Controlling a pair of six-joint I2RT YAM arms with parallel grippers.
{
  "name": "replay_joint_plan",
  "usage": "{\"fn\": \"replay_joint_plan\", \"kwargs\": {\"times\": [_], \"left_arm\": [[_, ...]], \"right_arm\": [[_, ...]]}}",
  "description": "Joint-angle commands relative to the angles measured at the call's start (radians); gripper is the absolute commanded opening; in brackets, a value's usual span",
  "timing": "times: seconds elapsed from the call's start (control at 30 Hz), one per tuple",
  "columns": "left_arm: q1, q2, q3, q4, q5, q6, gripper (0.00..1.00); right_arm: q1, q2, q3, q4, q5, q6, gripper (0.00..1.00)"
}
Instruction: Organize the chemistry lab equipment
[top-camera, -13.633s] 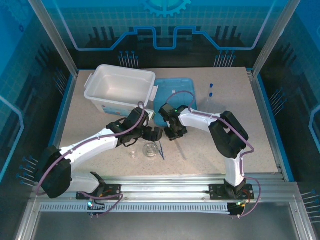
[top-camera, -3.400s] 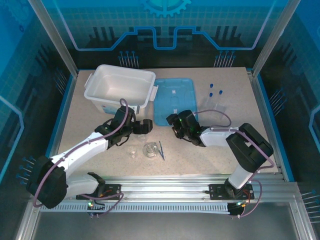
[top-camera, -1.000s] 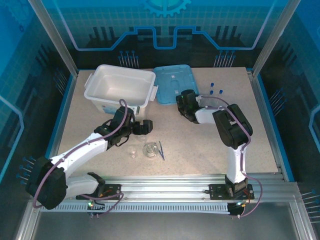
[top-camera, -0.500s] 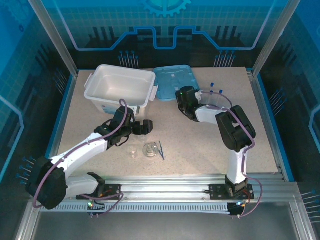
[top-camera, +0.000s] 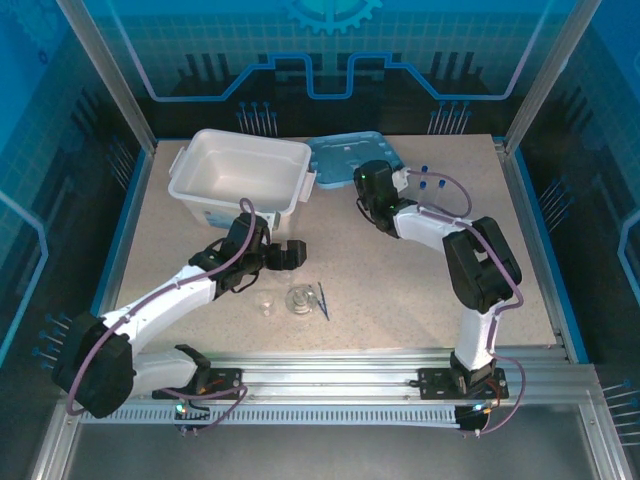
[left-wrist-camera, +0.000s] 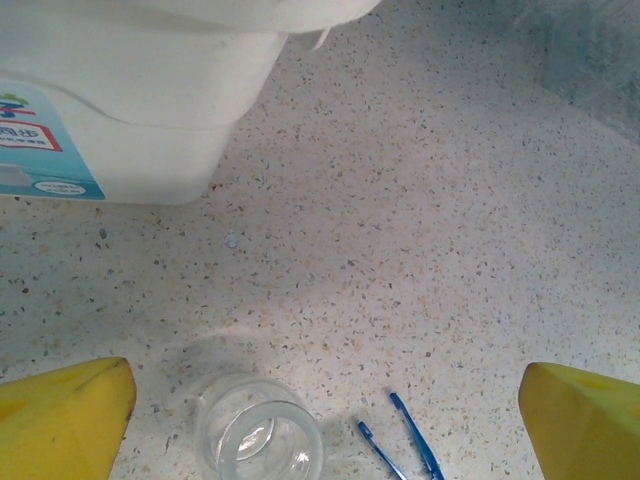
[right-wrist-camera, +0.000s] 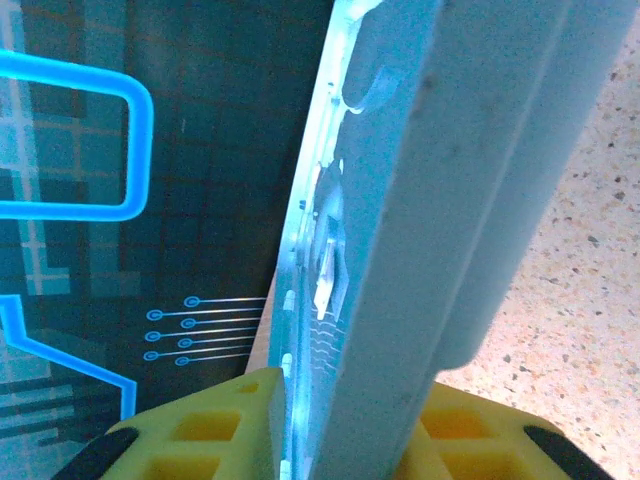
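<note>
We log the left claw (top-camera: 292, 255) low over the speckled surface (top-camera: 400, 290), yellow fingers (left-wrist-camera: 62, 418) spread wide with nothing between them. Just on its near side, toward the arm bases, the glassware stands upright: a conical flask (top-camera: 300, 300), a small beaker (top-camera: 265, 304) close to the flask's left, and thin dark-blue tweezers (top-camera: 322, 300) lying flat just to the flask's right. From the left wrist we see a round clear glass mouth low between the fingertips, with the tweezers beside it. The white bin (top-camera: 240, 150) sits beyond this claw, to its far left, open side up. The right claw (top-camera: 368, 180) is closed on one edge of the light-blue lid (top-camera: 345, 155). The right wrist view shows the lid's rim pinched between both yellow fingers (right-wrist-camera: 200, 432). The lid is tipped steeply up, rising on the far side of this claw, with its left end just beside the bin. We cannot tell whether they touch. Blue-capped tubes (top-camera: 424, 183) stand upright in a clear rack close to the right of this claw, apart from the other glassware.
</note>
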Motion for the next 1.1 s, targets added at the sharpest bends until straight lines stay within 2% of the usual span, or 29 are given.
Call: {"fn": "replay_joint_plan", "kwargs": {"times": [0.0, 0.17, 0.4, 0.57, 0.67, 0.9, 1.07], "left_arm": [[0.011, 0.004, 0.003, -0.006, 0.025, -0.010, 0.99], [0.011, -0.013, -0.001, -0.014, 0.017, -0.005, 0.99], [0.011, -0.015, 0.003, -0.017, 0.018, -0.011, 0.99], [0.011, -0.042, 0.018, -0.036, 0.019, -0.022, 0.99], [0.011, -0.054, 0.034, -0.047, 0.026, -0.034, 0.99], [0.011, -0.056, 0.086, -0.068, 0.061, -0.058, 0.99], [0.011, -0.045, 0.109, -0.080, 0.054, -0.056, 0.99]], "right_arm": [[0.005, 0.006, 0.038, -0.022, 0.059, 0.012, 0.27], [-0.015, 0.008, 0.036, -0.039, 0.041, 0.015, 0.16], [-0.024, -0.038, 0.018, -0.039, 0.007, -0.059, 0.06], [-0.035, -0.140, -0.028, -0.052, -0.001, -0.126, 0.04], [-0.034, -0.208, -0.008, -0.144, 0.004, -0.206, 0.00], [-0.016, -0.340, 0.021, -0.286, 0.062, -0.394, 0.00], [-0.025, -0.400, 0.003, -0.300, 0.075, -0.456, 0.00]]}}
